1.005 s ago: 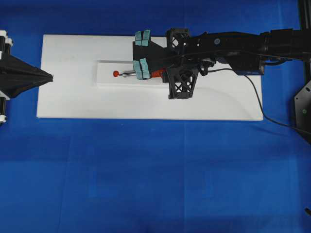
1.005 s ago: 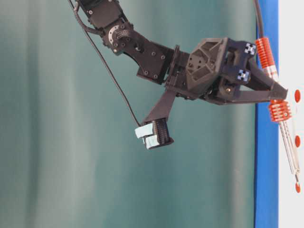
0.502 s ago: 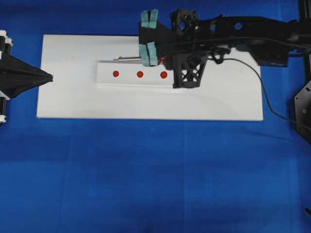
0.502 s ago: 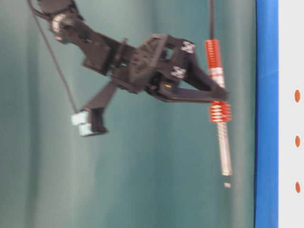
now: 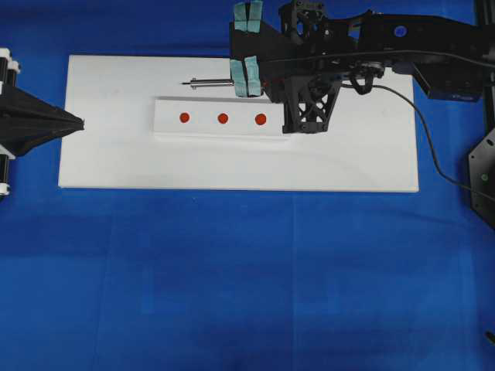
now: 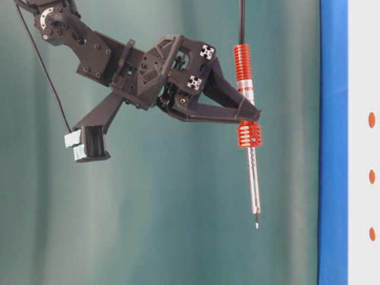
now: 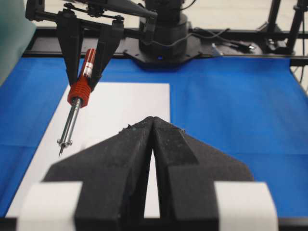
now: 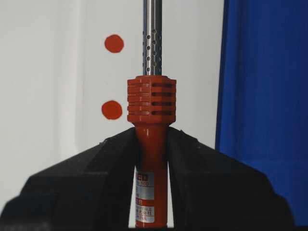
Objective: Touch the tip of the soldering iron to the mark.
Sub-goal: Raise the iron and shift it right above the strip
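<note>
Right hand (image 8: pixel 151 159) was clamped tight on the orange-red handle of the soldering iron (image 6: pixel 246 127), jaws pressed against the grip just behind the ribbed collar. Black cord (image 5: pixel 421 131) ran off from the handle's rear toward 3 o'clock in the overhead view.

Iron hung clear of the white board (image 5: pixel 108 154), nothing beneath it in contact. In the overhead view the shaft lay level, pointing toward 9 o'clock, along the far side of the white block (image 5: pixel 166 127) rather than over it. The tip (image 5: pixel 184 83) sat beyond the block's far edge, at about 12 o'clock from the leftmost red dot.

The mark (image 5: pixel 223 118), leftmost dot of three in a row on the block, lay uncovered; the tip was well apart from it, off at roughly 12 o'clock. Table-level view confirmed the gap: tip (image 6: pixel 256 225) stood off in the air, apart from the board's surface.

Left hand (image 7: pixel 152 144) held nothing, jaws drawn together to a thin slit, parked at the board's 9 o'clock edge, pointing toward 3 o'clock.

Blue worktop (image 5: pixel 247 278) carried the board.
</note>
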Controlling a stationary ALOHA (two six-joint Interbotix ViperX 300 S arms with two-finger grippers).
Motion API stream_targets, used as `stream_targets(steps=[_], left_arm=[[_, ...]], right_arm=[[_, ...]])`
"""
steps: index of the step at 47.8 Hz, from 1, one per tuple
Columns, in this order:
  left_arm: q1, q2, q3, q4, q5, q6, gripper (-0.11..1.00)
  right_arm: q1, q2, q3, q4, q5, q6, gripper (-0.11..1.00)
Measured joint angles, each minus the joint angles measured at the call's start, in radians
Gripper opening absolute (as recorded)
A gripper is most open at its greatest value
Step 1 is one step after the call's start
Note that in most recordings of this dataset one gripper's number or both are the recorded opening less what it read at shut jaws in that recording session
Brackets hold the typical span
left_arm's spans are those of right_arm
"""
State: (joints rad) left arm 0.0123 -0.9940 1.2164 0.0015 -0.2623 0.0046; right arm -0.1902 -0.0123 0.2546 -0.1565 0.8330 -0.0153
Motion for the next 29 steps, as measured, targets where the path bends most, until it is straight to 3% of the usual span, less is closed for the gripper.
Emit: stream_targets(steps=[7, 29], left_arm=[[-0.002, 0.0, 0.0, 0.0, 0.0, 0.0, 0.0], [0.0, -0.002, 0.0, 0.0, 0.0, 0.0, 0.0]], right_arm=[[0.0, -0.012, 0.012, 0.0, 0.029, 0.003, 0.07], [-0.002, -0.144, 0.176, 0.0, 0.034, 0.04, 0.07]])
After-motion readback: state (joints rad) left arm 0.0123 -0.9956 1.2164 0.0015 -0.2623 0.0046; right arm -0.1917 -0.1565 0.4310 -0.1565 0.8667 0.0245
